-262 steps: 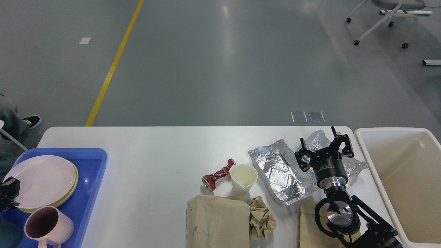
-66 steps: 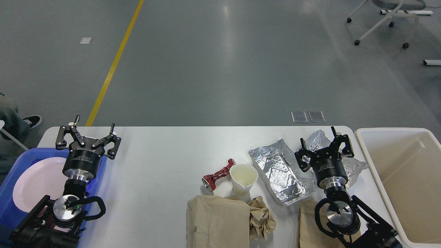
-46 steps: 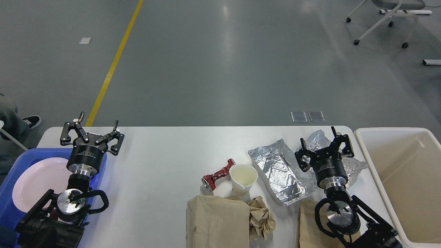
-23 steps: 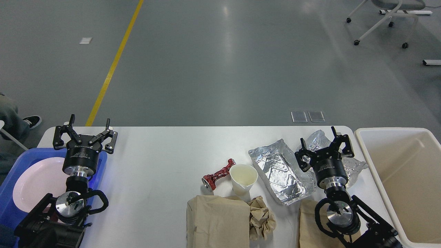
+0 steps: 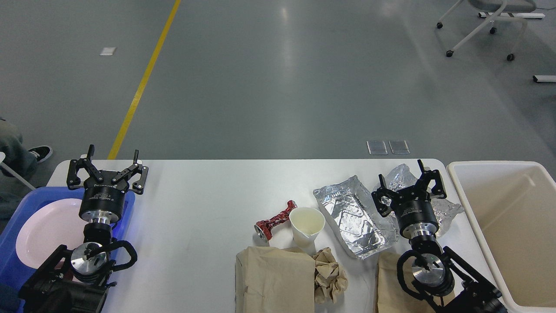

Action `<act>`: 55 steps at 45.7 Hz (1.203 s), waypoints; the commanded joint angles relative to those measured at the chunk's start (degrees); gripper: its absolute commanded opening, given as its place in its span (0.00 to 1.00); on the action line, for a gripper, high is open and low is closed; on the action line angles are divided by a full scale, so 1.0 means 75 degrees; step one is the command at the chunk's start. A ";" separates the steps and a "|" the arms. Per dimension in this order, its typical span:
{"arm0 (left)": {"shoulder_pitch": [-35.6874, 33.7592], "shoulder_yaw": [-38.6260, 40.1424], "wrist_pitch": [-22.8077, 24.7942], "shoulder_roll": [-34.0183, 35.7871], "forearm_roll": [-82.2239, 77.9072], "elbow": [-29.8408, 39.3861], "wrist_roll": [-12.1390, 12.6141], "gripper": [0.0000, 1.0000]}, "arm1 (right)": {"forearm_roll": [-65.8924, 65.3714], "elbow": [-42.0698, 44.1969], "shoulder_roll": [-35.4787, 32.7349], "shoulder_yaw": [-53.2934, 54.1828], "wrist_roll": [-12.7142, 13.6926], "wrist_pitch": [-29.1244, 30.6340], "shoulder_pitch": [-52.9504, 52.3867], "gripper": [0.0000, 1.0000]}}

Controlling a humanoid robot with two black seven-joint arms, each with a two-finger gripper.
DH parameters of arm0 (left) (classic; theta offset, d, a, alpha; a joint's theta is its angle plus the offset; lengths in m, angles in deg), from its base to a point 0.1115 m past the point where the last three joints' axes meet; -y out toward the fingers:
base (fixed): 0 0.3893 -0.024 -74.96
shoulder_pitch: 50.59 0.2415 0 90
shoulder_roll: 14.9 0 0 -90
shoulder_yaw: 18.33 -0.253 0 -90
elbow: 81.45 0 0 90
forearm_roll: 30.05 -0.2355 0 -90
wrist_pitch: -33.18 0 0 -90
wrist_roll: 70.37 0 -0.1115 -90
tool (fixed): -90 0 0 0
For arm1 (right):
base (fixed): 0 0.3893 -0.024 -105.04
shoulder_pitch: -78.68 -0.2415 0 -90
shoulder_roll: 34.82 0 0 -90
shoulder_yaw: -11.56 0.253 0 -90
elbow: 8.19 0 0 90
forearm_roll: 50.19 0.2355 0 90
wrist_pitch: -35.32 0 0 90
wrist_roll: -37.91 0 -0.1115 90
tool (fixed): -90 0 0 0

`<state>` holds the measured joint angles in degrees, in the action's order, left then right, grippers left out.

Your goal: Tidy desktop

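the white table (image 5: pixel 208 195) is filling the lower half of the view, carrying a paper cup (image 5: pixel 306 226) near 6 o'clock. the left pincer (image 5: pixel 107 169) is hanging released at 8 o'clock over a blue tray (image 5: pixel 26 201); the right pincer (image 5: pixel 408 184) is spread empty at 4 o'clock, probably above crumpled foil (image 5: pixel 354 215).

Both our arms reach forward from the near edge, wrists pointing away from us. Our left gripper (image 5: pixel 112 164) has its fingers (image 5: pixel 138 167) spread wide and empty. Our right gripper (image 5: pixel 407 180) likewise stands spread, gripping nothing.
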<state>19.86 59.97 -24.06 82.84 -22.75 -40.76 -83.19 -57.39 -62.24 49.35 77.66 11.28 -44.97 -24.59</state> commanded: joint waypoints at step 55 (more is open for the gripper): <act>0.0017 0.0000 0.0004 0.0000 0.0011 0.0000 -0.0002 0.96 | 0.0059 -0.0070 -0.0875 0.1219 0.0000 0.0182 -0.0469 1.00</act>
<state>19.99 59.97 -24.03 82.84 -22.66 -40.76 -83.20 -57.03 -62.53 44.05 86.69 10.80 -43.80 -28.30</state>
